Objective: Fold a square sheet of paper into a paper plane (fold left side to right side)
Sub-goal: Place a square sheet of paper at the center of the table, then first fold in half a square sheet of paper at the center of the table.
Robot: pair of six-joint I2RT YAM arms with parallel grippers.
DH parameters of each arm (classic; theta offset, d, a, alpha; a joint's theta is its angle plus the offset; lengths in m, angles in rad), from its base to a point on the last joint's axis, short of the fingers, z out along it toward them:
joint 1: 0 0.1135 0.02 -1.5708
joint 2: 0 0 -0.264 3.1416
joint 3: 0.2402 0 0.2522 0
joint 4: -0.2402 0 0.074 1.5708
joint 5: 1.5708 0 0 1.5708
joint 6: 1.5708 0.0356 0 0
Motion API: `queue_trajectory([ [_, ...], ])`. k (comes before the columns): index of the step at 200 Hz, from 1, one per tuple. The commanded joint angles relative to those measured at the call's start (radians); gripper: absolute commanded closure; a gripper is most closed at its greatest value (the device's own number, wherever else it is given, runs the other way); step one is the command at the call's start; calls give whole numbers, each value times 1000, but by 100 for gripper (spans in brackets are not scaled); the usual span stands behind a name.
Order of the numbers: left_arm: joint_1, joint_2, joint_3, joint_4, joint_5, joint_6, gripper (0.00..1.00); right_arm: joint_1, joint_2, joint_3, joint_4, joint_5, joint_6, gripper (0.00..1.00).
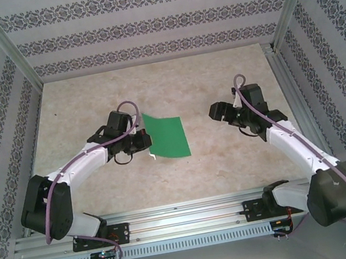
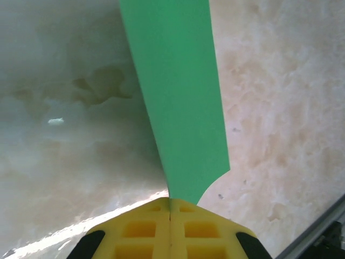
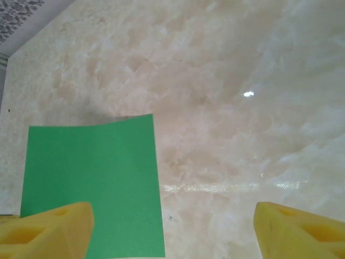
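Observation:
The square sheet of paper [image 1: 167, 136] is bright green and sits mid-table, its left edge raised off the marble top. My left gripper [image 1: 142, 141] is shut on that left edge. In the left wrist view the yellow fingers [image 2: 145, 226] meet with the sheet of paper [image 2: 178, 97] pinched between them and running away from the tips. My right gripper [image 1: 218, 111] hovers to the right of the sheet, apart from it, jaws open. In the right wrist view the paper [image 3: 91, 183] lies behind the left fingertip [image 3: 48, 229], and the right gripper [image 3: 172, 232] holds nothing.
The marble tabletop [image 1: 231, 159] is walled by patterned panels [image 1: 143, 28] at the back and sides. Metal posts [image 1: 6, 44] stand at the back corners. An aluminium rail [image 1: 186, 210] carrying both arm bases runs along the near edge.

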Motion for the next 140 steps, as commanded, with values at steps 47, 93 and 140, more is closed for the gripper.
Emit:
queue_trajectory([
  [47,-94,23,121,-191,-193,132,100,169,258,32,363,-171,423,30],
  [93,-137,20,169,-196,-217,238,100,228,418,169,391,-229,473,36],
  [140,-162,68,222,-210,-235,285,100,290,526,297,396,-218,493,41],
])
